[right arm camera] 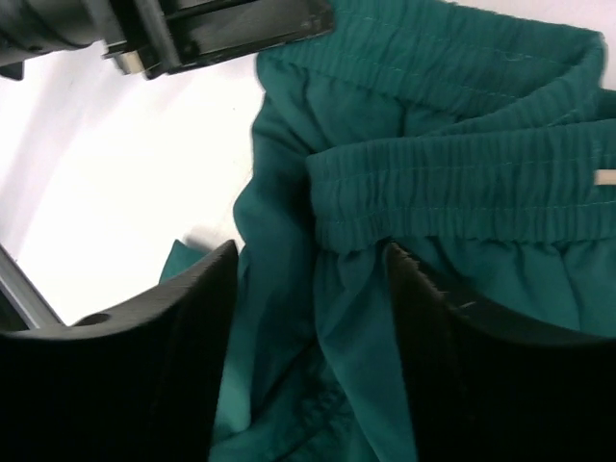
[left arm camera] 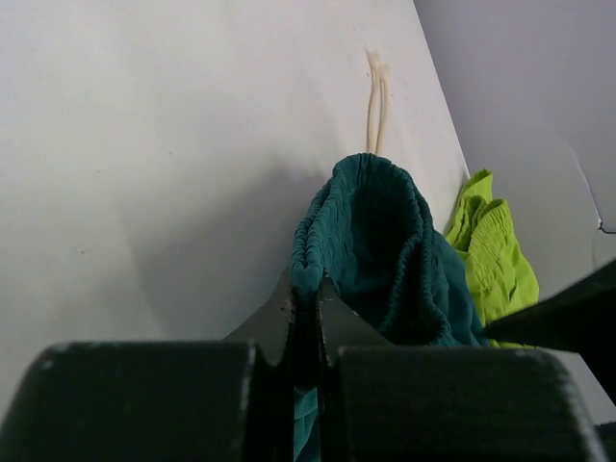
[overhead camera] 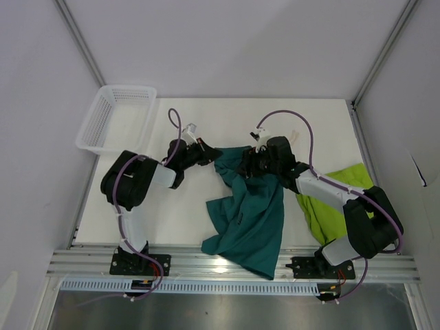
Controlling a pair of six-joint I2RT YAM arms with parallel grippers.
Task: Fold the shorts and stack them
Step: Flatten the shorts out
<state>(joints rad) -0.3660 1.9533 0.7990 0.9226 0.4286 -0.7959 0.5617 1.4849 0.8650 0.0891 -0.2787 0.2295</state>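
1. Centrally, the teal shorts (overhead camera: 251, 220) hang between the two arms above the white table (overhead camera: 185, 206); their upper edge is raised at the grippers, and the lower part trails down to the near edge and over the metal rail (overhead camera: 89, 261).
2. The left gripper (overhead camera: 208, 154) has its jaws pressed together on the elastic waistband (left arm camera: 313, 226); in its wrist view the gathered teal band rises straight out of the pinch between the two black fingers (left arm camera: 269, 327).
3. The right gripper (overhead camera: 249, 163) sits just beside the left one, at the same garment; in its wrist view the fingers (right arm camera: 183, 356) stand well apart, with loose teal cloth between them and the waistband crossing just beyond the tips; nothing is pinched.
4. The lime green shorts (overhead camera: 328, 210) lie crumpled on the right side of the table, partly under the right arm and close to the teal pair; whether the two touch cannot be told.
5. A cream drawstring (left arm camera: 377, 96) lies on the table beyond the raised waistband.
6. A white mesh basket (overhead camera: 96, 127) stands at the far left corner, well apart from both pairs of shorts.
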